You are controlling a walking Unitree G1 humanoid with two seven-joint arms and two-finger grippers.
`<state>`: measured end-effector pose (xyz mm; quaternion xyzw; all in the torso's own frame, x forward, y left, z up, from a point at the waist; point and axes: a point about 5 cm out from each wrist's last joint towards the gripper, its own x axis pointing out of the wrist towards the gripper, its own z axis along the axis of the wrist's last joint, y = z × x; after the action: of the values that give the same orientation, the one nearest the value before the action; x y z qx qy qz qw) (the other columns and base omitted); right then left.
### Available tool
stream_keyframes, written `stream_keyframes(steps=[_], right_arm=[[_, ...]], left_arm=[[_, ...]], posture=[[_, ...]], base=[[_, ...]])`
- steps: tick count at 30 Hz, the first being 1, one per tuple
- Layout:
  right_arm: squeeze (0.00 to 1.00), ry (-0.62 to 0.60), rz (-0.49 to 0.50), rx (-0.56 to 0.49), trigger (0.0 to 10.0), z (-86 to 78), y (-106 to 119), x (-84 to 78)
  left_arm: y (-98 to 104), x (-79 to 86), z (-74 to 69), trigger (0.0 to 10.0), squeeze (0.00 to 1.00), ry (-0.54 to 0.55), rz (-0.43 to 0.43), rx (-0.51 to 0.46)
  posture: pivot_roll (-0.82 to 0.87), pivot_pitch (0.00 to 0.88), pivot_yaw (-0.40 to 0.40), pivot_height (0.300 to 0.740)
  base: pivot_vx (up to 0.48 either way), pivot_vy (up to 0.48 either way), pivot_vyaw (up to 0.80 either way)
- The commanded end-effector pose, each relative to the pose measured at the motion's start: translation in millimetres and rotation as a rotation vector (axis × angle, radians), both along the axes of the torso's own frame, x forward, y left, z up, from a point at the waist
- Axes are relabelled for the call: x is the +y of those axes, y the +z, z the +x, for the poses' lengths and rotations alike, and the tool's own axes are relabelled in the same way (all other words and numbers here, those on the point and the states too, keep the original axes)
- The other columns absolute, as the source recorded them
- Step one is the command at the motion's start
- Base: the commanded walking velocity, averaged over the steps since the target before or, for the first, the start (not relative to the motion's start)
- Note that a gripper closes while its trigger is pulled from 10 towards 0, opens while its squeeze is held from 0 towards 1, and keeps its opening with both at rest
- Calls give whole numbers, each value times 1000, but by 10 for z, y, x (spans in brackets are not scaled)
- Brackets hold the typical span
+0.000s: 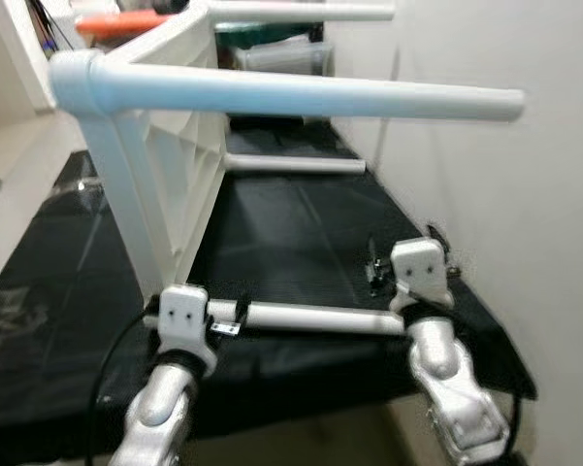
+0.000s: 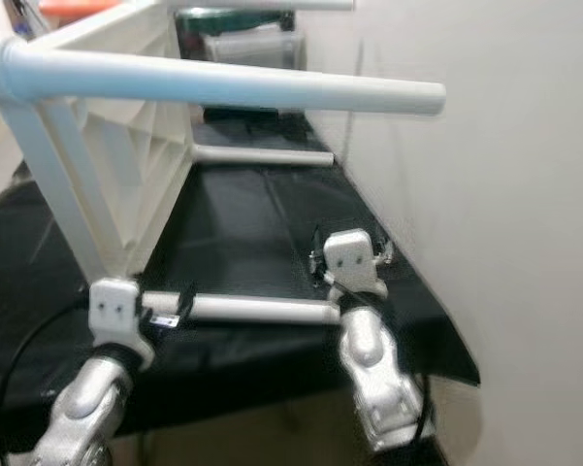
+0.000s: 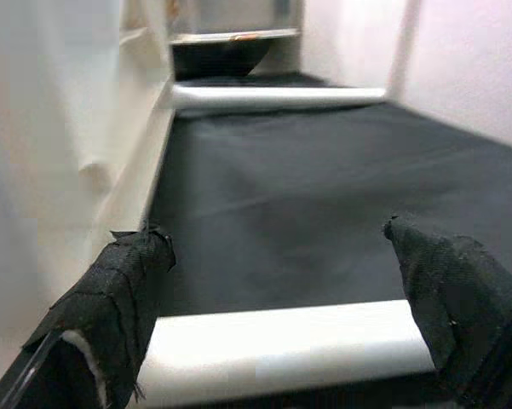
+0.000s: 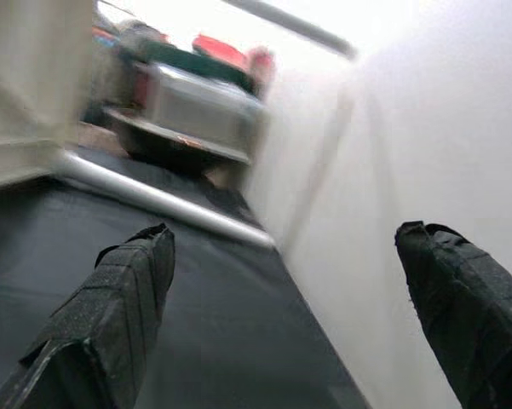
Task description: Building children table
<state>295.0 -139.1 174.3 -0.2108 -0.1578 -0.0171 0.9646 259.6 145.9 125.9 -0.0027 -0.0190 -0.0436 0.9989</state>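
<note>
Black mat [image 1: 291, 233] — table's lowest white leg [image 1: 320, 317] sticks out at 6 o'clock; left claw [image 3: 281, 341] wide around it, right claw [image 4: 290, 315] wide, empty.

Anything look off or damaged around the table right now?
The white table lies tipped on its side on the black mat, legs sticking out sideways, normal for assembly. The left gripper straddles the lowest leg. No damage visible.

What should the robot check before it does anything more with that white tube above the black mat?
1. Left end effector around the white tube: ok, fingers open on either side.
2. Tube actually gripped: not ok.
3. Right end effector free: ok, open, holding nothing.
4. Right end effector clear of the wall: cannot tell, it looks close.
5. Table frame steady on its side on the black mat: cannot tell.
</note>
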Motion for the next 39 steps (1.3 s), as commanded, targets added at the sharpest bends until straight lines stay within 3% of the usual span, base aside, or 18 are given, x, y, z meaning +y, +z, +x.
stream_keyframes(steps=[1,2,3,6,10,15,17,25,29,39], right_arm=[[0,-22,-111,-116,10000,-36,171,69],[0,-22,-111,-116,10000,-36,171,69],[0,-91,-200,-205,10000,-67,290,37],[0,-190,-350,-341,10000,-132,462,14],[0,-244,-398,-419,10000,-172,542,10],[0,-280,-463,-532,10000,-165,696,82],[0,-280,-463,-532,10000,-165,696,82],[0,-338,-530,-604,10000,-36,837,131],[0,-339,-535,-607,10000,-20,844,138],[0,-387,-631,-668,10000,178,1026,161]], left_arm=[[120,103,100,10000,0,26,11,-43],[120,103,100,10000,0,26,11,-43],[192,120,163,10000,0,24,21,-69],[287,133,258,10000,0,18,24,-107],[329,148,318,10000,0,16,15,-129],[353,157,515,10000,0,-7,-55,-134],[353,157,515,10000,0,-7,-55,-134],[375,-201,621,10000,0,-171,-65,-142],[362,-210,636,10000,0,-172,-64,-141],[436,-89,859,10000,0,-154,-51,-153]], posture=[[79,0,-9,740],[79,0,-9,740],[79,0,-5,740],[76,0,-4,740],[75,0,-2,740],[60,0,-3,740],[60,0,-3,740],[58,0,-3,740],[57,0,-5,740],[53,0,3,740]], base=[[0,0,0],[0,0,0],[0,0,0],[0,0,0],[0,0,0],[0,0,0],[0,0,0],[0,0,0],[0,0,0],[0,0,0]])
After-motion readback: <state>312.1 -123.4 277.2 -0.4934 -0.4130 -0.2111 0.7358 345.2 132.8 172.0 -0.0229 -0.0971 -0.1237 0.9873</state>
